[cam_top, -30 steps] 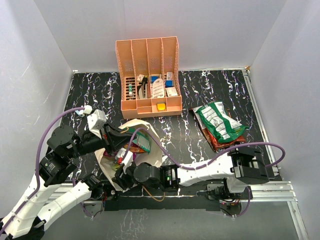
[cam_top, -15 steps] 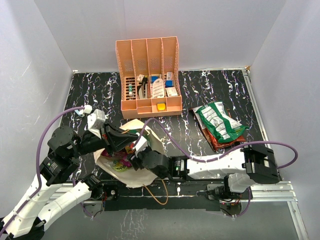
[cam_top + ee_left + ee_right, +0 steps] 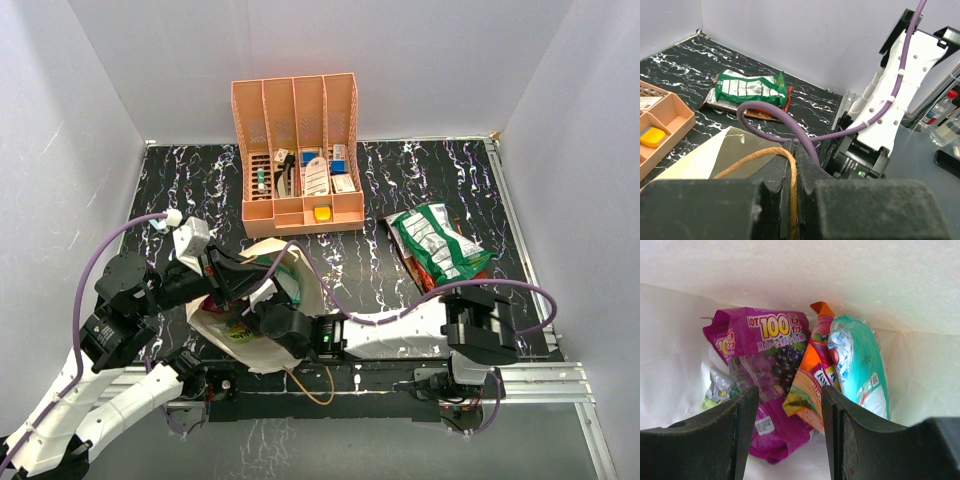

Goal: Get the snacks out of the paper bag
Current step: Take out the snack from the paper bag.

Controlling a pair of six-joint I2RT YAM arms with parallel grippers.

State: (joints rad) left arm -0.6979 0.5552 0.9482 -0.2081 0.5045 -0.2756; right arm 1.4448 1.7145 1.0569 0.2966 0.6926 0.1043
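Observation:
The tan paper bag [image 3: 300, 285] lies at the front left with its mouth held up. My left gripper [image 3: 232, 278] is shut on its brown cord handle [image 3: 791, 172]; the bag's side also shows in the left wrist view [image 3: 700, 160]. My right gripper [image 3: 790, 405] is open inside the bag, just short of a purple packet [image 3: 765, 355], an orange packet [image 3: 807, 387] and a teal-white packet [image 3: 862, 370]. A small silver-green packet [image 3: 717, 387] lies at the left. A green packet [image 3: 435, 240] lies on a red packet [image 3: 452, 283] on the table at the right.
A peach slotted organizer [image 3: 297, 150] with small boxes and bottles stands at the back centre. The right arm [image 3: 400, 330] stretches across the front edge towards the bag. White walls close in the black marbled table [image 3: 190, 190].
My right gripper has moved towards the back and deeper into the bag's mouth. The bag has changed shape, its mouth raised again. My left gripper keeps hold of the handle.

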